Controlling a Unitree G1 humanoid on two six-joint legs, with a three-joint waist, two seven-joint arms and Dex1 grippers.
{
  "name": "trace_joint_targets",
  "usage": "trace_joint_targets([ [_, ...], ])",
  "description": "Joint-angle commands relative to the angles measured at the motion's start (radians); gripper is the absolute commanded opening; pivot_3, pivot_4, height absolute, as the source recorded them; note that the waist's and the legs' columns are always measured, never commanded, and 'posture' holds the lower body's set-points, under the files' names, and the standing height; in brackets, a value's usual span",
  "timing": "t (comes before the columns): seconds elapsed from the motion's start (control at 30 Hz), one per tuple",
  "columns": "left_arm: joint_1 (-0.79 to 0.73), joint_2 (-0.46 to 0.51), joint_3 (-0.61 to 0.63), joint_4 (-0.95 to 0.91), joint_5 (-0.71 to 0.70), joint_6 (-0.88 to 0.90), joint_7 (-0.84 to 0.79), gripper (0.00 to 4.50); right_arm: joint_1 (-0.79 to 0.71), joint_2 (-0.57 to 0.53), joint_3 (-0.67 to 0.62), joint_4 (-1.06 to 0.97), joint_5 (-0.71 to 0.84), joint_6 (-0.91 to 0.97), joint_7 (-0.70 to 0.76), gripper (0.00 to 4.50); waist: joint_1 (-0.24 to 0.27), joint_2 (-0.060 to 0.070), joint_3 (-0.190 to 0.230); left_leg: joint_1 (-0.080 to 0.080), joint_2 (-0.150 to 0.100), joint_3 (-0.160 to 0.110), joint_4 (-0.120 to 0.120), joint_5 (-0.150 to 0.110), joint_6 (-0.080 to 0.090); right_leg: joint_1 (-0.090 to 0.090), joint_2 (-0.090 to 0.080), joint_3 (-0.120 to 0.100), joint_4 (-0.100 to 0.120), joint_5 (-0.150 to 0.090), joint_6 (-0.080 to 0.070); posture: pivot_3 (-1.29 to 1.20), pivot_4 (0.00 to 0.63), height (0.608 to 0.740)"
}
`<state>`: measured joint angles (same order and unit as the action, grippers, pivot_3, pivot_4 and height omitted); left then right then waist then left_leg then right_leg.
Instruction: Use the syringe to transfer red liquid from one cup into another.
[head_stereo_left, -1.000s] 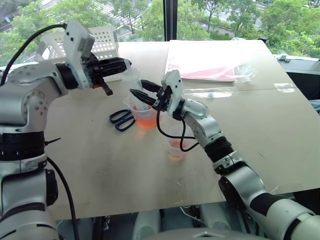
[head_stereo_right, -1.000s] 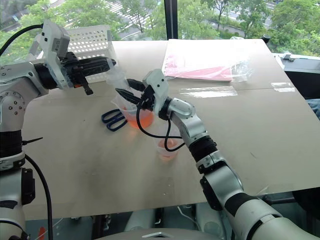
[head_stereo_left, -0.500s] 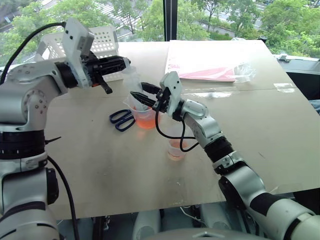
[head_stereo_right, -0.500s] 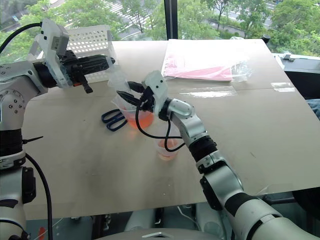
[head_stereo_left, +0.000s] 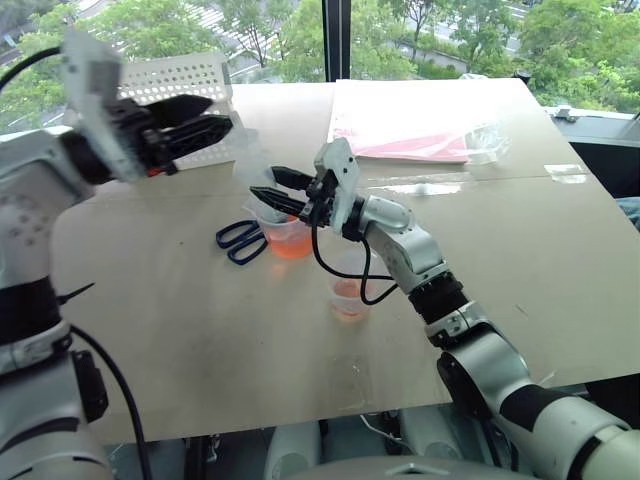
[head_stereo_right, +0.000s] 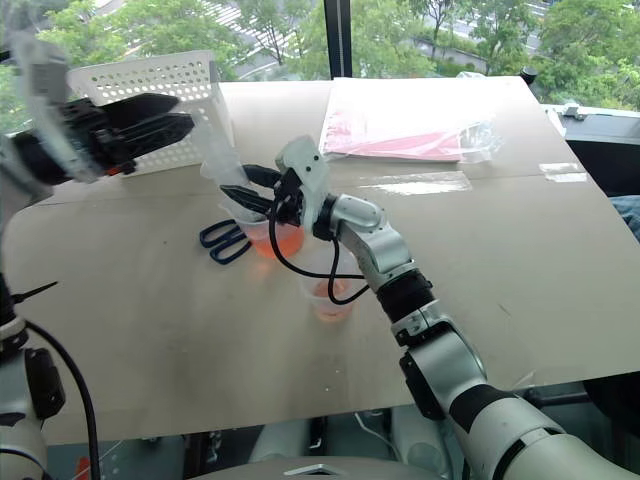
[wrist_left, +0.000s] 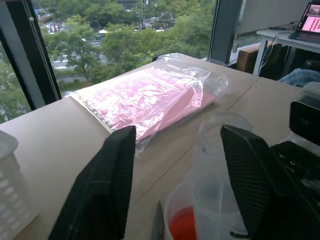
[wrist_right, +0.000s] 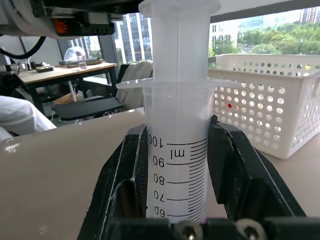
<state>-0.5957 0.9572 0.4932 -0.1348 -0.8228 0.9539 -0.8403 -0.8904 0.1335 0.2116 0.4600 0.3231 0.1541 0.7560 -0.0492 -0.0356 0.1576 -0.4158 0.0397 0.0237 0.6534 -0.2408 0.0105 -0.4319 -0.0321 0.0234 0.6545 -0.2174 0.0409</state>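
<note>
Silver-grey jointed arms w/ black bands at joints. Left hand (head_stereo_left: 195, 117) & right hand (head_stereo_left: 272, 188): black ridged fingers on white wrist housings. Black cables loop along both arms. Two screws at right hand's base.

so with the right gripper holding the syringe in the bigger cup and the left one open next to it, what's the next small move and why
Probably move the left gripper away from the plunger while the right one lifts the syringe out towards the small cup. The right gripper is clamped on the syringe barrel, which stands in the handled measuring cup of red liquid. The left gripper hangs open beside the plunger, and the small cup looks barely filled.
</note>
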Motion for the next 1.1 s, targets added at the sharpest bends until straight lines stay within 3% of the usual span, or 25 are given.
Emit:
trace_joint_targets([
  [0.03, 0.065, 0.019, 0.140, -0.119, -0.123, 0.117, 0.056, 4.50, -0.054, 0.043, -0.024, -0.076, 0.039, 0.028, 0.005, 1.28, 0.004, 0.000, 0.000, 0.000, 0.000, 0.000, 0.000, 0.000, 0.000, 0.000, 0.000, 0.000, 0.000, 0.000, 0.000, 0.00, 0.150, 0.740],
  [0.2, 0.244, -0.022, 0.291, -0.276, -0.208, 0.159, 0.137, 4.50, -0.084, 0.038, -0.064, -0.081, 0.054, 0.039, -0.004, 1.28, 0.006, 0.000, 0.000, 0.001, 0.000, -0.001, 0.000, 0.000, 0.000, 0.000, -0.002, -0.001, -0.003, 0.000, 0.000, 0.00, 0.150, 0.740],
  [0.47, 0.527, -0.095, 0.389, -0.510, -0.404, 0.122, 0.114, 4.50, -0.143, 0.007, -0.145, -0.119, 0.117, 0.073, -0.002, 1.28, 0.007, 0.000, 0.000, 0.001, 0.000, -0.003, 0.000, 0.001, -0.002, 0.001, -0.003, -0.002, -0.001, 0.000, -0.001, 0.00, 0.150, 0.740],
  [0.73, 0.684, -0.082, 0.334, -0.623, -0.510, 0.046, 0.061, 4.50, -0.119, -0.108, -0.259, -0.416, 0.350, 0.320, 0.007, 1.28, 0.013, 0.001, 0.001, 0.002, 0.000, -0.004, 0.000, 0.001, -0.002, 0.001, -0.003, -0.004, -0.001, -0.001, -0.002, 0.00, 0.150, 0.740],
  [1.0, 0.749, -0.072, 0.228, -0.608, -0.448, -0.048, -0.019, 4.50, 0.083, -0.353, -0.313, -0.799, 0.610, 0.591, -0.013, 1.28, 0.017, 0.002, 0.001, 0.002, -0.002, -0.003, -0.001, 0.001, -0.002, 0.002, -0.002, -0.004, -0.004, -0.001, -0.002, 0.00, 0.150, 0.740],
  [1.1, 0.739, -0.051, 0.199, -0.601, -0.434, -0.073, -0.042, 4.50, 0.167, -0.406, -0.309, -0.872, 0.632, 0.610, -0.024, 1.28, 0.009, 0.002, 0.001, 0.003, -0.001, -0.002, -0.001, 0.001, -0.002, 0.002, 0.000, -0.002, -0.002, -0.002, -0.003, 0.00, 0.150, 0.740],
])
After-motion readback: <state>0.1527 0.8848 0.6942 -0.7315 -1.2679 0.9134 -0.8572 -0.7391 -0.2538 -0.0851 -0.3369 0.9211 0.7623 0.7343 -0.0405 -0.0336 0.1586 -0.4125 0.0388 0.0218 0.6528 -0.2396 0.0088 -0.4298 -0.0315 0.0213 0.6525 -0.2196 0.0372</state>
